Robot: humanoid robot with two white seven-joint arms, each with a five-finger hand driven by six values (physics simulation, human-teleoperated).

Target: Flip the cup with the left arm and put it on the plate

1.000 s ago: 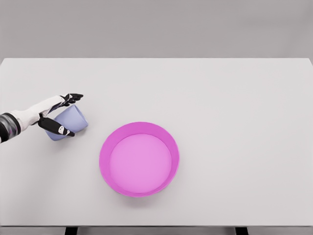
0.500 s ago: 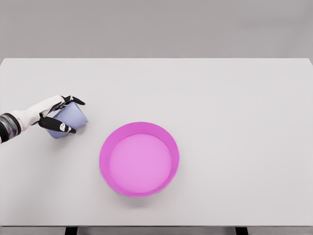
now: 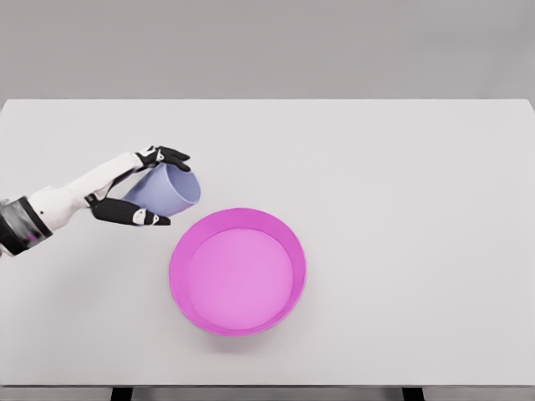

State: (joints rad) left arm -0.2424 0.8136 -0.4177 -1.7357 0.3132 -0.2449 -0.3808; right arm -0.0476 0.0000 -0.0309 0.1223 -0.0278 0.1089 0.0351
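A pale blue cup (image 3: 165, 190) is held off the white table (image 3: 401, 184), tilted on its side with its mouth turned to the right. My left hand (image 3: 153, 187) is shut on it, black fingers (image 3: 171, 155) over the top and the thumb underneath. The cup hangs just up and left of the magenta plate (image 3: 238, 271), a round dish with a raised rim near the table's middle. The right arm does not show.
The table's front edge runs along the bottom of the view and its far edge meets a grey wall. Nothing else stands on the table.
My left hand closed around the cup, lifted it off the table and carried it right toward the plate, and the cup's mouth now faces right.
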